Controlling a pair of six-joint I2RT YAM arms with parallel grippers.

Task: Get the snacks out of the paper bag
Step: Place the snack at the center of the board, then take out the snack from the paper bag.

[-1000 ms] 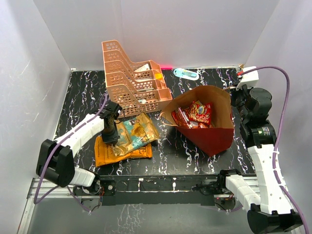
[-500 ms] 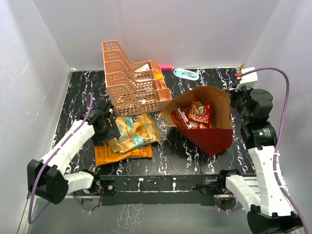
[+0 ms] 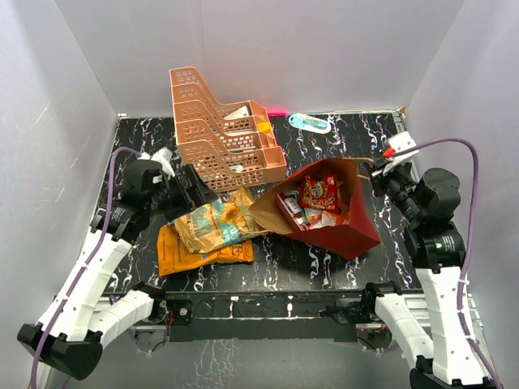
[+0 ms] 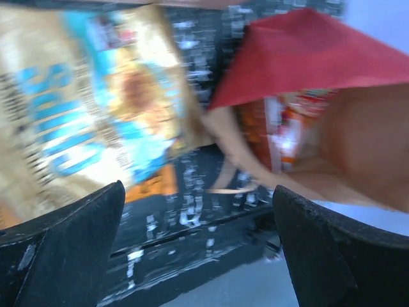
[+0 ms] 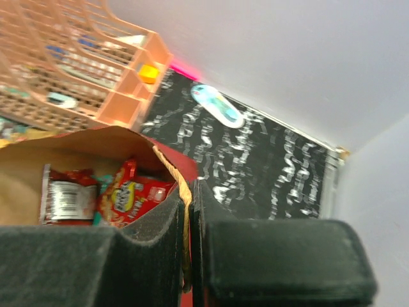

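Top external view: the red paper bag (image 3: pixel 350 231) is seen lying tilted on the black marbled table (image 3: pixel 284 259), its mouth opened toward the left, with red packets (image 3: pixel 319 194) held inside. Its right-hand handle is pinched between the closed fingers of the right gripper (image 5: pixel 190 204). A tan-gold chip bag (image 3: pixel 212 223) is laid over an orange chip bag (image 3: pixel 199 255), just beside the peach rack (image 3: pixel 223 142). The left gripper (image 4: pixel 198 192) is spread wide and, though its wrist view is blurred, appears empty.
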